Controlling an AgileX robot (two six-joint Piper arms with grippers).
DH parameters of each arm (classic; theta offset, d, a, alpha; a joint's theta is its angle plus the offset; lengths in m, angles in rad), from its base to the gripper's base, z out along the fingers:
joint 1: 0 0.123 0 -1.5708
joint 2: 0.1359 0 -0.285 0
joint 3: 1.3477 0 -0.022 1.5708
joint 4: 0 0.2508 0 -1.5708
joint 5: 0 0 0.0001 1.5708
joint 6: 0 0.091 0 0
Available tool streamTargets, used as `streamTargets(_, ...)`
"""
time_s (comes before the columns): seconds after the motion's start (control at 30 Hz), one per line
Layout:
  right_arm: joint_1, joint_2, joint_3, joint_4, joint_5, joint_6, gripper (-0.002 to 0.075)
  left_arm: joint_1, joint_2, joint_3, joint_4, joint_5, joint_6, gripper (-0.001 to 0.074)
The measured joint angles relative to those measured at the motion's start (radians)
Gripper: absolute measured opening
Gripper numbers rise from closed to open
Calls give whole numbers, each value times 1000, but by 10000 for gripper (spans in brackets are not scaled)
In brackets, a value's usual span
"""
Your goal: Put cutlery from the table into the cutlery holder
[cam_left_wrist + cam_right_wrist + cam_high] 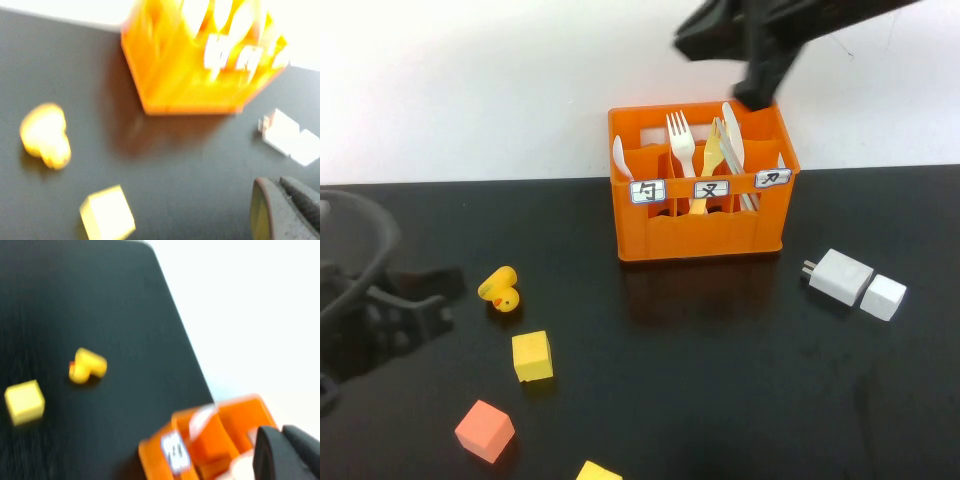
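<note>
**Right arm hangs above the crate's right end**

The right gripper [757, 92], dark and blurred at upper centre, hovers just above the orange plastic cutlery holder [700, 225]; its fingers grip nothing. A white plastic knife [732, 125] stands near upright in the right compartment directly below it. The left gripper [390, 305] hangs at the left edge well above the glossy black tabletop [720, 400], its fingers shut on nothing.

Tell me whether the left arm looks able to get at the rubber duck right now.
Probably yes. The left gripper hangs well above the table's left edge, and the rubber duck lies lower down to its right with nothing between them.
</note>
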Motion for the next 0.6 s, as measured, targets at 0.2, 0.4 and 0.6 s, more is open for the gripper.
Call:
streamTargets(0.2, 0, -154, 0, -149, 137, 115, 7, 0, -235, 50, 27, -147, 10, -1)
streamTargets(0.4, -2, -291, 45, -167, 219, 146, 6, 0, -484, 186, 36, -251, 19, -1)
streamTargets(0.6, -2, -519, 297, -165, 208, 176, 6, 0, -665, 300, 66, -268, 21, -1)
